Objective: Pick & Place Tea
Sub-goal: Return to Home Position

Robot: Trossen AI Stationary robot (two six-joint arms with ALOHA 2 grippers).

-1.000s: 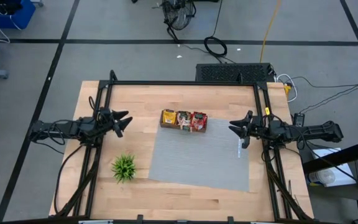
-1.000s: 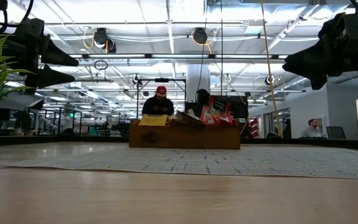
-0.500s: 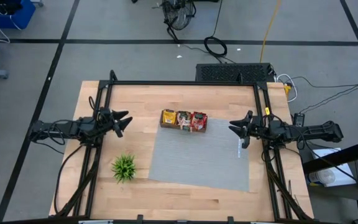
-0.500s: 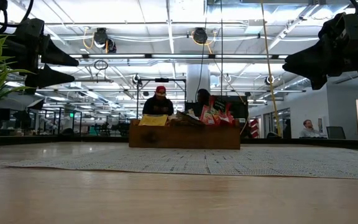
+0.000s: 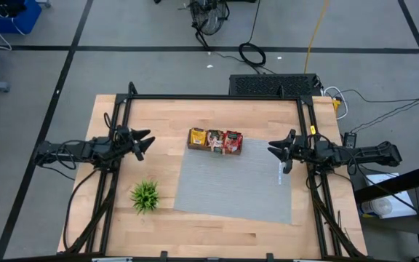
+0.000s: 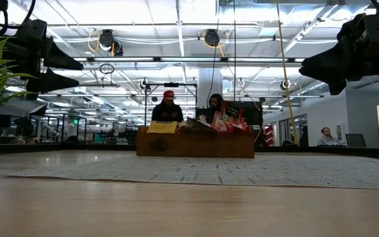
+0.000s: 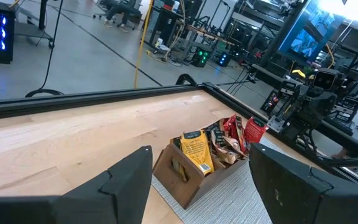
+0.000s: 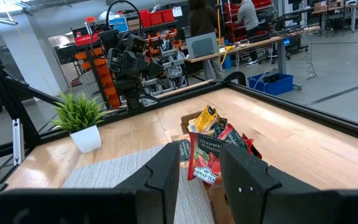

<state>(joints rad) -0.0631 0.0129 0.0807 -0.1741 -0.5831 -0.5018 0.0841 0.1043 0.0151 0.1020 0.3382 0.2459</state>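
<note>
The tea packets (image 5: 214,139), yellow, brown and red, stand on edge in a small wooden tray (image 5: 198,145). The tray rests on the far edge of a grey mat (image 5: 231,185) at the table's middle. In the left wrist view a yellow packet (image 7: 196,151) and red ones (image 7: 236,133) stick up out of the tray (image 7: 178,175). My left gripper (image 5: 146,144) hovers open over the table's left side, pointing level toward the tray. My right gripper (image 5: 277,153) hovers open over the right side, facing the tray, its fingers (image 8: 166,171) apart with nothing between them.
A small green plant (image 5: 145,195) in a white pot stands near the table's left front, beside the mat. A black frame (image 5: 217,97) runs along the table's far and side edges. People sit in the room beyond the far edge (image 6: 168,108).
</note>
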